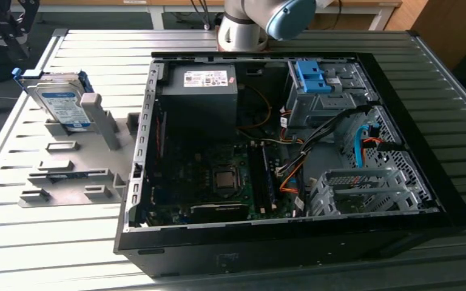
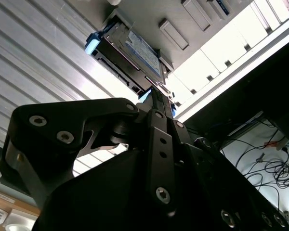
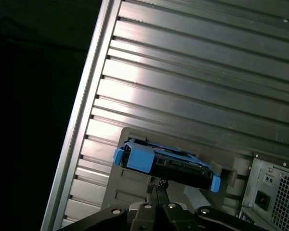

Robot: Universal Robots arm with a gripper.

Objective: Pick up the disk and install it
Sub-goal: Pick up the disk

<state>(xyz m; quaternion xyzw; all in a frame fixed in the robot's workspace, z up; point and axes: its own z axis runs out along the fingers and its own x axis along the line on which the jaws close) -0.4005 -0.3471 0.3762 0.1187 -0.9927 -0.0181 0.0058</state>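
The disk is a silver drive with a white-and-blue label and a blue frame. It stands on edge in a grey holder on the table, at the exterior view's left. My gripper hangs beyond it at the far left corner and holds nothing. In both wrist views the gripper tip points at the disk from a short distance, apart from it.
An open black computer case lies to the right of the holder, with a grey box, a motherboard, cables and a drive cage holding a bare blue clip. The slatted metal table ends close to the holder's left.
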